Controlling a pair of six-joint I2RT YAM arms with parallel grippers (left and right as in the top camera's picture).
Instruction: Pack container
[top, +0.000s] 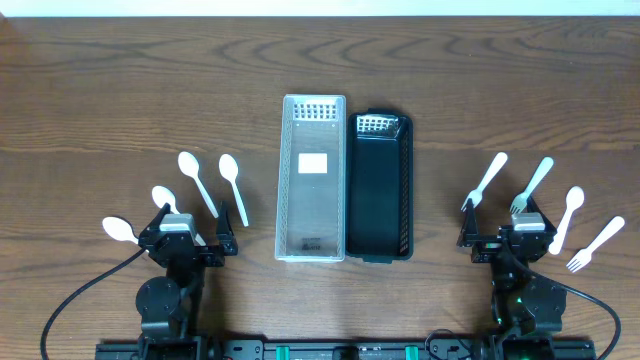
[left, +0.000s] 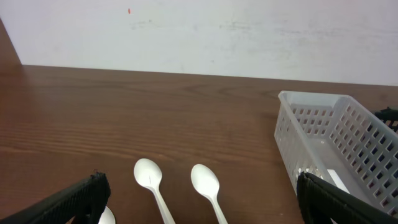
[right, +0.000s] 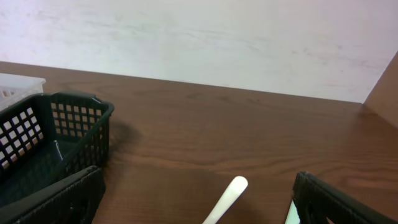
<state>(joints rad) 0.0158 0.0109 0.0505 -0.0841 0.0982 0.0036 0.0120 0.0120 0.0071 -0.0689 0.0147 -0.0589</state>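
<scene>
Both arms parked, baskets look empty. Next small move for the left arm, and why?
Probably lower the left gripper onto the spoon nearest the white basket. Its jaws are open, that spoon lies close ahead of it, and nothing is packed yet.

In the left wrist view, two spoons lose their handles at the bottom edge and the white basket runs off the right. In the right wrist view, the black basket is cut by the left edge, and a white handle leaves the bottom, its head unseen. Overhead, the label inside the white basket is too small to read.
</scene>
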